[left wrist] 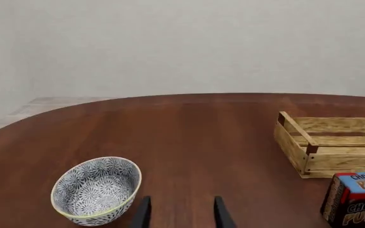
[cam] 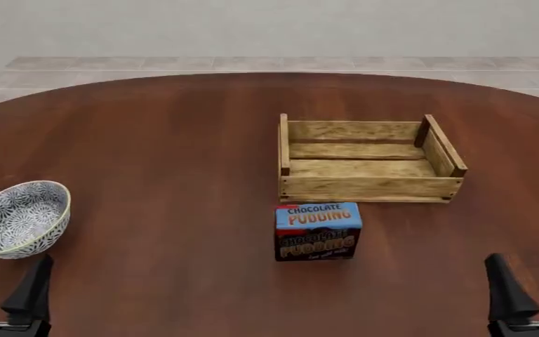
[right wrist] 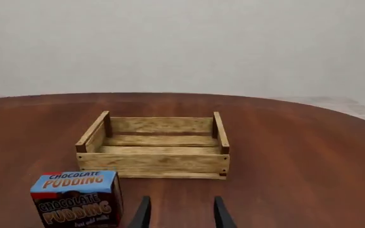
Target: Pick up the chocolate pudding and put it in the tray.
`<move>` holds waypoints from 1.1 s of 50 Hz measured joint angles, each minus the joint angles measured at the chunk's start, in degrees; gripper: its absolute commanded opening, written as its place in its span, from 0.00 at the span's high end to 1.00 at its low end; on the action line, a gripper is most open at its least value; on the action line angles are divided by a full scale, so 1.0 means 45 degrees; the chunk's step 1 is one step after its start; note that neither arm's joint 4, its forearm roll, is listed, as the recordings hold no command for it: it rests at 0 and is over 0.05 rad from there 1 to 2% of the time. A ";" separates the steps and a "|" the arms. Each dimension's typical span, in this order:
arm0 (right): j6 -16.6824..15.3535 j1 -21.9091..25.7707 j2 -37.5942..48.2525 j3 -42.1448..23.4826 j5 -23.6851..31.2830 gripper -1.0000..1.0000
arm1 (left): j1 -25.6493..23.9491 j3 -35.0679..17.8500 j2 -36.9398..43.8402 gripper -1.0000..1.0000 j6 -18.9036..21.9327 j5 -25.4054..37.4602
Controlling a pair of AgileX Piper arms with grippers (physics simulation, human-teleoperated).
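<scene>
The chocolate pudding (cam: 317, 231) is a small carton with a blue top and dark brown front, upright on the table just in front of the tray (cam: 368, 187). The tray is a shallow wooden slat crate with nothing in it. Both also show in the right wrist view, the pudding (right wrist: 77, 198) nearer than the tray (right wrist: 154, 163), and in the left wrist view as pudding (left wrist: 356, 198) and tray (left wrist: 319, 161). My left gripper (cam: 5, 284) stands open at the near left edge, my right gripper (cam: 530, 284) open at the near right. Neither touches anything.
A blue-white patterned bowl (cam: 19, 218) sits on the table's left side, just beyond my left gripper, and appears in the left wrist view as bowl (left wrist: 96, 189). The round brown table (cam: 157, 140) ends at a tiled floor and pale wall behind.
</scene>
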 measured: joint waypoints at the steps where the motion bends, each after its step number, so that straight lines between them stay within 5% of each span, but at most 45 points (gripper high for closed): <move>1: -0.0044 0.0058 0.0041 0.0006 -0.0036 0.00 | 0.0000 -0.0003 0.0006 0.00 0.0000 -0.0001; 17: -0.0160 0.0600 0.1117 0.0062 -0.0876 0.00 | 0.0001 -0.0027 0.0049 0.00 0.0000 -0.0012; 30: 0.0126 0.0033 0.2530 -0.0569 -0.1483 0.00 | 0.0001 -0.0032 0.0056 0.00 0.0000 -0.0014; 55: -0.1945 0.0060 0.7591 -0.8123 0.0704 0.00 | 0.0000 -0.0033 0.0059 0.00 0.0001 -0.0015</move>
